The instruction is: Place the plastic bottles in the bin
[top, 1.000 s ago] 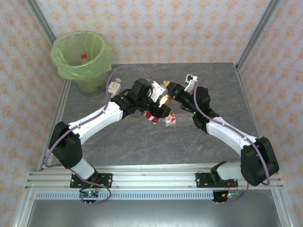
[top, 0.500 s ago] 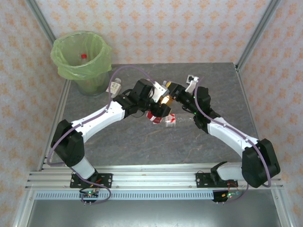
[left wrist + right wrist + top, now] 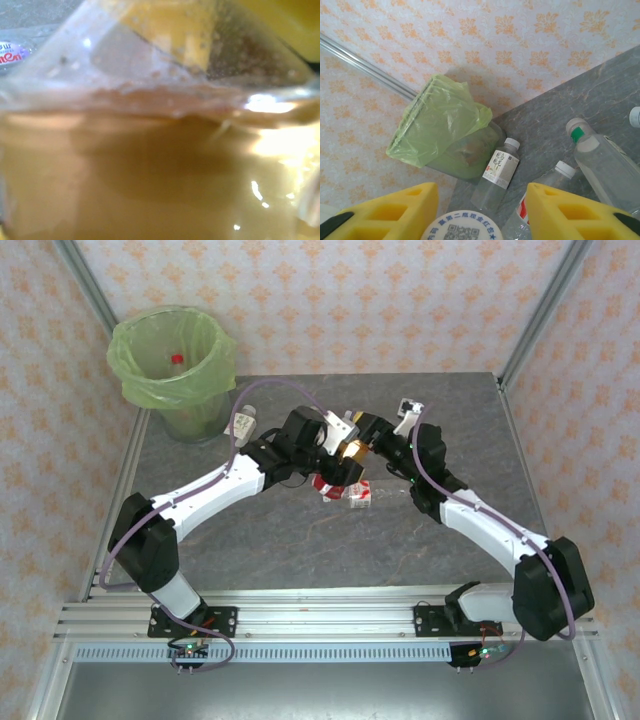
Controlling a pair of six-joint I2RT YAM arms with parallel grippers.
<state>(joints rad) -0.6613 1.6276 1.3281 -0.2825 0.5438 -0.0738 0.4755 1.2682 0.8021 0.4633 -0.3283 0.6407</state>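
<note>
Top view, bottle: the brown bottle (image 3: pixel 347 449) is hanging between the left claw (image 3: pixel 335 458) and the right claw (image 3: pixel 362 440) over the middle of the table (image 3: pixel 300 540), well apart from the bin (image 3: pixel 128 345) at the far left corner.
Top view, advice: you are likely handing over; be confirming one firm hold before releasing.
Left wrist, grip: the brown bottle (image 3: pixel 150 175) is crowding the lens, so you cannot tell whether the left claw is clamping it.
Right wrist, grip: the right claw (image 3: pixel 480 200) is standing spread, a gap showing beside the white cap (image 3: pixel 455 227); it is gripping nothing.
Right wrist, route: the bin (image 3: pixel 440 125) is showing ahead; be carrying high over its rim.
</note>
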